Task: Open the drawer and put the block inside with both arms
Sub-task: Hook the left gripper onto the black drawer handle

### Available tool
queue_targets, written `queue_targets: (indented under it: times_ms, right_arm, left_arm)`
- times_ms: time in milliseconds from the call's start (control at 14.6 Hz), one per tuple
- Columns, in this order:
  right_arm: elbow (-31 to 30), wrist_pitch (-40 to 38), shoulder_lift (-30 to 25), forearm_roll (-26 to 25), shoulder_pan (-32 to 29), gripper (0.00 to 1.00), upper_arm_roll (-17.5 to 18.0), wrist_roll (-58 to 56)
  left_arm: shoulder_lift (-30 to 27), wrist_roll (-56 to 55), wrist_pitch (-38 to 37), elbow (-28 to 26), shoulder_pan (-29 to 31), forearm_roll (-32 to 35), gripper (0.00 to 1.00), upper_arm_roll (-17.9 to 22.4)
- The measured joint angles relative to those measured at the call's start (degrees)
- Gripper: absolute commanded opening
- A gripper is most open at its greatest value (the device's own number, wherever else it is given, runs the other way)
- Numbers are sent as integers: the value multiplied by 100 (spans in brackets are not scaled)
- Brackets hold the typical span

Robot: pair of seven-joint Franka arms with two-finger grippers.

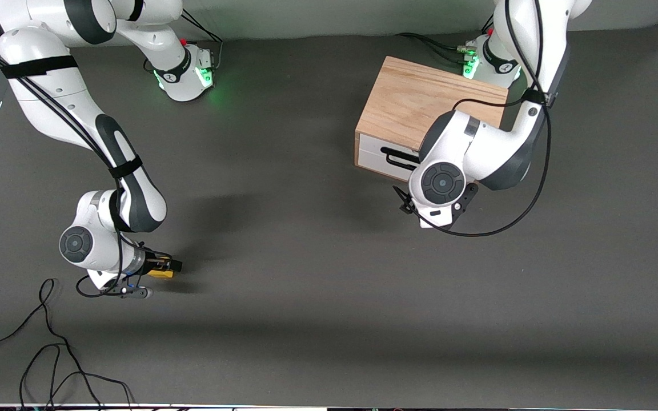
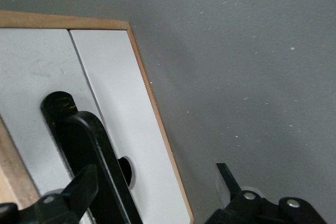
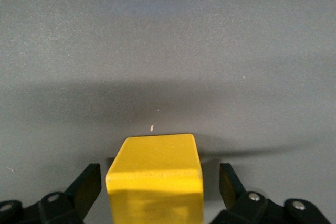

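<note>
Block (image 3: 155, 174) between spread right pincer (image 3: 157, 187) fingers; left pincer (image 2: 152, 192) spread at drawer (image 2: 79, 108) handle (image 2: 92, 156).

The drawer (image 1: 384, 155) is one of two in a light oak box (image 1: 420, 103) standing toward the left arm's end of the table, its white front panel (image 2: 121, 124) flush with the wooden frame, so it is shut; its black bar handle (image 2: 89, 156) runs across that panel on round black mounts. The block (image 3: 155, 179) is a small yellow cube resting flat on the dark grey table (image 1: 317, 274) toward the right arm's end, well apart from the box and nearer to the front camera than it; its top face is bright, its facing side in shadow.
</note>
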Motion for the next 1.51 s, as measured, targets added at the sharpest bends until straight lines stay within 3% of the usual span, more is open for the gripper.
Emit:
queue_targets:
  times_ms: [480,961,1235,1510]
  right_arm:
    - [4,4,70,0,0,87,0,0]
    - [14,6,72,0,-1,82,0,0]
    - [53,6,71,-1,-2,47,0,0]
    - [118,2,71,-2,-1,33,0,0]
  left_arm:
    - [8,-156,10,-262,-123,0,100,-5]
    - [69,-672,26,-249,-162,28,100,6]
    - [85,-1026,20,-217,-315,346,100,9]
    - [143,-1101,128,-171,-326,398,100,17]
